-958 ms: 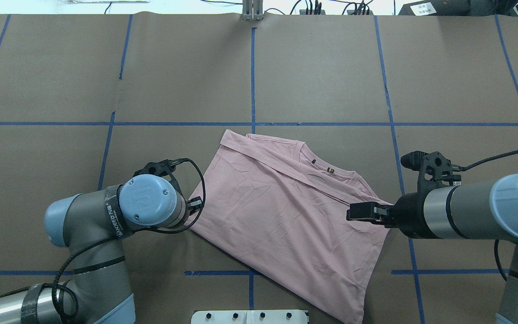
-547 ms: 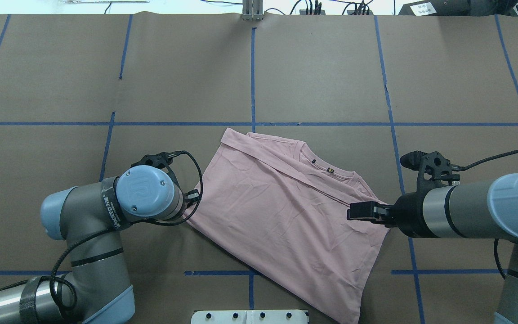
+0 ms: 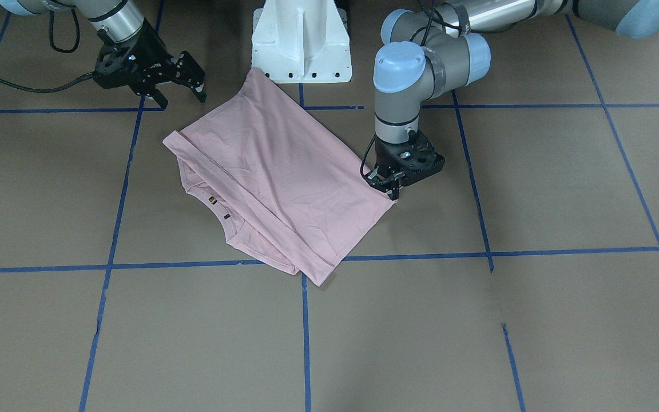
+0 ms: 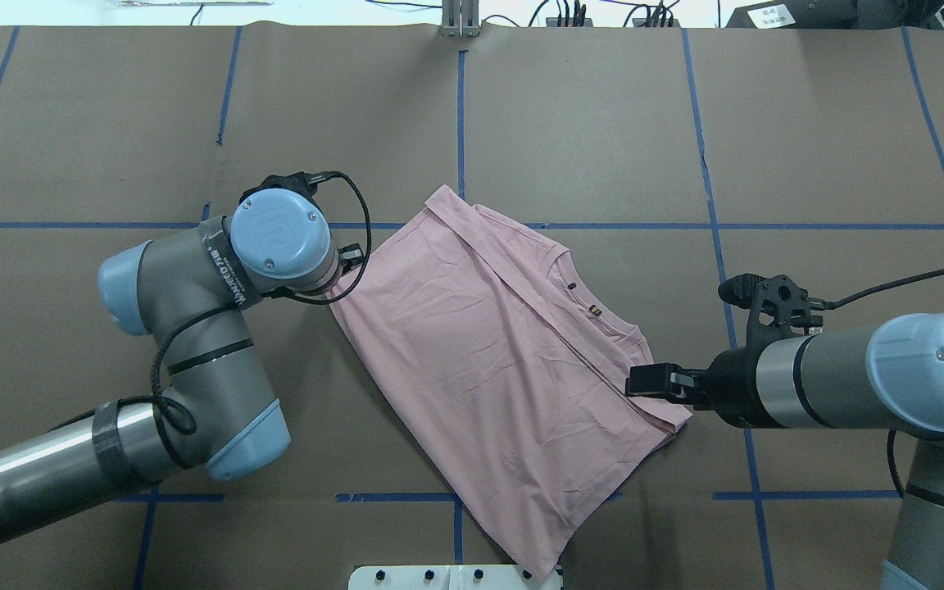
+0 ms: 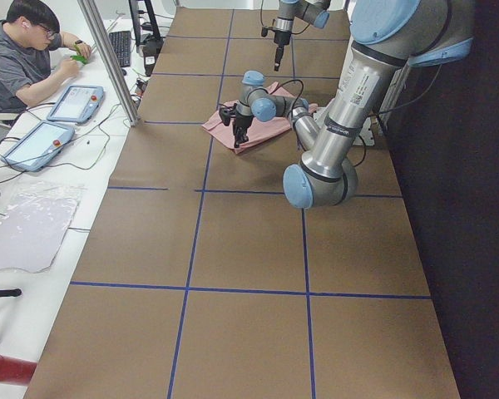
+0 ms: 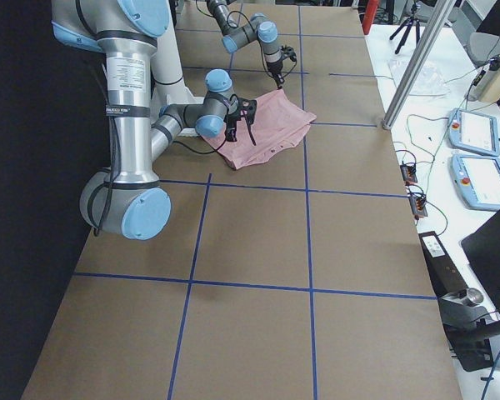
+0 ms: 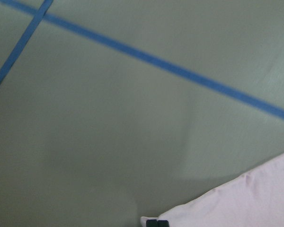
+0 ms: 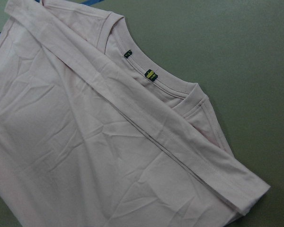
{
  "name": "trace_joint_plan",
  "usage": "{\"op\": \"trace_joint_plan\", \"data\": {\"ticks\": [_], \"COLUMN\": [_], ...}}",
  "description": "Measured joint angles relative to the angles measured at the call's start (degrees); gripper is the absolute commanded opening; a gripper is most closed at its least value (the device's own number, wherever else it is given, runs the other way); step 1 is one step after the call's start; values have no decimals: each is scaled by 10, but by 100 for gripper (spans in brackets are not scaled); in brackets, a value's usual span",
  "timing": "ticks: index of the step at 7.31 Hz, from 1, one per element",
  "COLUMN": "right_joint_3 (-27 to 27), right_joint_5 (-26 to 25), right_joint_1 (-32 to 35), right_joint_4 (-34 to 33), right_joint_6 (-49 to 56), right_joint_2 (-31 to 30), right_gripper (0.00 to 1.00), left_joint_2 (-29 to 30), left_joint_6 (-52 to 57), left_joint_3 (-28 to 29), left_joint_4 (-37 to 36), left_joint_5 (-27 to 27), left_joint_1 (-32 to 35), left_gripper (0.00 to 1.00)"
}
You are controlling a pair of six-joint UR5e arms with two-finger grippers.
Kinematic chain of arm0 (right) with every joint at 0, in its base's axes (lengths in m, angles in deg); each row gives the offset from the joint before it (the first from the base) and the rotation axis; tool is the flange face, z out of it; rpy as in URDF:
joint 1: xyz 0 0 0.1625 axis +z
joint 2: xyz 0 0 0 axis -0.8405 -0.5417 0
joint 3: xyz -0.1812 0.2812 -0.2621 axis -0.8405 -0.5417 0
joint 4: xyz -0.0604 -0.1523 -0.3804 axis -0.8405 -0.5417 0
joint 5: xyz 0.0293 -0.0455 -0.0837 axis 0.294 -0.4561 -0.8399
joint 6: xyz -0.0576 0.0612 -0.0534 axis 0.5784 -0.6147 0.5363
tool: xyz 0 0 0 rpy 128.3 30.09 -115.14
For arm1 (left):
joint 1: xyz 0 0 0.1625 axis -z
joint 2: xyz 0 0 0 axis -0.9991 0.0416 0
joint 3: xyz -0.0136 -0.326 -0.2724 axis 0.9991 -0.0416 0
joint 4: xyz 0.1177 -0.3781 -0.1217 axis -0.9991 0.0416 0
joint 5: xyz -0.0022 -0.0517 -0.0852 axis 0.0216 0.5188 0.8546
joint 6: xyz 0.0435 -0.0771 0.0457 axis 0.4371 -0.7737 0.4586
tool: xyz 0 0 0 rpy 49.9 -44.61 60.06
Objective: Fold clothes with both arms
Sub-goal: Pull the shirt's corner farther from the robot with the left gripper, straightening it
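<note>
At the T-shirt (image 4: 480, 344) edge, left hand (image 3: 390, 190) pinches it; right hand (image 3: 182, 96) hangs spread; collar tags (image 8: 151, 74) unreadable.

One T-shirt (image 4: 480, 344), two arms (image 4: 193, 328)

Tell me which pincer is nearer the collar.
Right. The right pincer hangs just off the shirt's edge by the collar; the left pincer grips the opposite edge.

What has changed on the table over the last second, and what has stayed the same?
The left gripper, pinching a corner of the pink T-shirt, moved away from the robot's base and dragged that corner along; the shirt swung round, its far corner crossing a blue tape line. Nothing was let go. The right gripper, open, stayed almost in place above the collar-side corner.
</note>
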Motion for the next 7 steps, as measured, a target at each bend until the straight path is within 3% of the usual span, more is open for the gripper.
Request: {"op": "trace_joint_plan", "data": {"ticks": [4, 7], "right_joint_3": [-9, -13], "right_joint_5": [-1, -3], "right_joint_1": [1, 1], "right_joint_4": [0, 0], "right_joint_6": [-4, -5], "right_joint_2": [2, 6], "right_gripper": [100, 100], "left_joint_2": [78, 159], "left_joint_6": [90, 142], "left_joint_3": [126, 312], "left_joint_4": [95, 265], "left_joint_5": [-27, -71], "left_joint_1": [58, 69], "left_gripper": [0, 0]}}
